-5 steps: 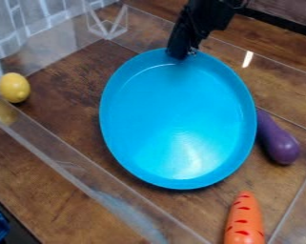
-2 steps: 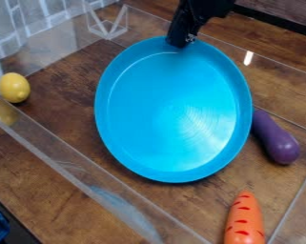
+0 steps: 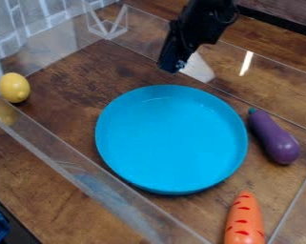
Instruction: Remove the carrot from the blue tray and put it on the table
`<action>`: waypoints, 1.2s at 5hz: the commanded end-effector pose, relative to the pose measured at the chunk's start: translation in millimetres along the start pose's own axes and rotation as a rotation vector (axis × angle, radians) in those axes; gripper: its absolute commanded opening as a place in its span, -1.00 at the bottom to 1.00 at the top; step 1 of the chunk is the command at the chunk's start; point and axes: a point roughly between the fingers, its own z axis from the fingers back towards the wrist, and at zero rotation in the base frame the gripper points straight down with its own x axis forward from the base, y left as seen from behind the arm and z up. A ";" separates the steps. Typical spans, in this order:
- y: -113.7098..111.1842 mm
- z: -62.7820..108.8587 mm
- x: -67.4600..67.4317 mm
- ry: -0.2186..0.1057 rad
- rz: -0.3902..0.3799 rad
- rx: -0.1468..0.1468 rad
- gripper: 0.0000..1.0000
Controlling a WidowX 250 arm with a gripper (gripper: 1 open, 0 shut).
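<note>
so, on the brown table (image 3: pixel 85 71) lies the blue tray (image 3: pixel 171 140), with the dark fingers (image 3: pixel 181 66) at its twelve, open or clenched i cannot tell, the purple eggplant (image 3: pixel 274 136) at three, the orange carrot (image 3: pixel 244 220) off it at five, and the yellow lemon (image 3: pixel 14 88) at ten.

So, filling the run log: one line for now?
carrot: on table, off tray | blue tray: bare | gripper: above tray's far rim
</note>
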 end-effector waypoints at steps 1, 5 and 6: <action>-8.9 36.2 8.6 -0.067 -0.029 0.096 1.00; 22.2 2.9 27.0 -0.023 -0.074 0.107 1.00; 32.5 -12.0 22.5 -0.019 -0.096 0.114 -1.00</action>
